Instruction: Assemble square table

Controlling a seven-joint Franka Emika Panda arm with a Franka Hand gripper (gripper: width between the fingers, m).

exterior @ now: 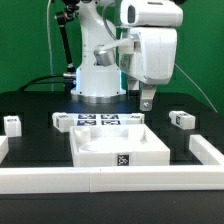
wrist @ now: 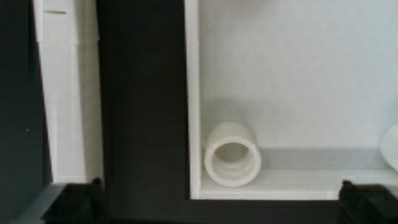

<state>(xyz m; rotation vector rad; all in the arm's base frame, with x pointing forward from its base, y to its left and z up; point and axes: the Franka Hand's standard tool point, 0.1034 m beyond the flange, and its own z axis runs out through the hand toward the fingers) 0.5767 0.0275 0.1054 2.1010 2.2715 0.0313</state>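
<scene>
The tabletop (exterior: 105,150) is a square white tray with raised rims. It lies flat on the black surface (exterior: 35,135), in the middle, just behind the front bar (exterior: 110,181). Its near rim carries a black-and-white tag (exterior: 123,158).

In the wrist view, a round hollow white stub (wrist: 231,155) stands in an inside corner of the tabletop (wrist: 285,70), close to both rims. I cannot tell whether it is loose or moulded in. A second rounded white shape (wrist: 390,150) is cut off at the picture's edge.

None of the legs is in the tray; all sit on the surface:
- A leg (exterior: 12,123) is at the exterior view's far left.
- A second leg (exterior: 62,120) is just beside the marker board (exterior: 100,120).
- A third leg (exterior: 135,118) is at the board's other end.
- A fourth leg (exterior: 181,118) is to the exterior view's right.

Side bars (exterior: 206,150) flank the tabletop.

The gripper (exterior: 147,101) hangs on the arm (exterior: 150,50) above the tabletop's far corner on the exterior view's right. Its jaws are spread wide and hold nothing. In the wrist view the fingertips (wrist: 71,196) stand apart, one over the black surface (wrist: 139,100) outside the rim.
</scene>
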